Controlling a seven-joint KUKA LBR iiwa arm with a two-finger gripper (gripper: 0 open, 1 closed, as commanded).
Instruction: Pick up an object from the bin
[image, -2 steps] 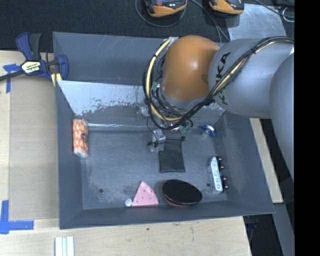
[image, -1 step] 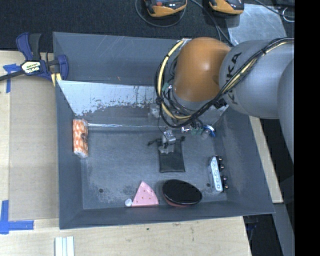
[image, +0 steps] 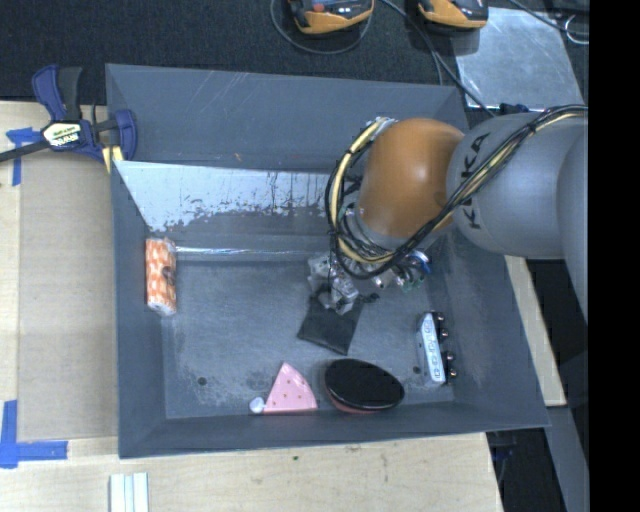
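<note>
- You see the end effector (image: 337, 287) low in the middle of the bin (image: 300, 120), right at the upper end of a black slab (image: 326, 328).
- You cannot tell how far open the end effector is, nor whether it has hold of anything; cables (image: 352, 215) and the orange cover (image: 405, 180) crowd over it.
- The slab lies flat on the bin floor, just right of the middle. Its long axis runs up and down the view with a slight lean: upper end to the right under the end effector, lower end to the left, pointing toward the near wall.
- You can read no label or writing on the slab.
- There is lettering on the label of the blue clamp at the left, outside the bin.
- Near the slab's lower end, apart from it, lie a pink wedge (image: 290, 391) and a black oval (image: 363, 385), side by side at the near wall.
- A white strip (image: 431, 348) lies to the right, long axis up and down; whether it bears print you cannot tell.
- An orange pack (image: 160, 272) rests against the left wall, well apart.
</note>
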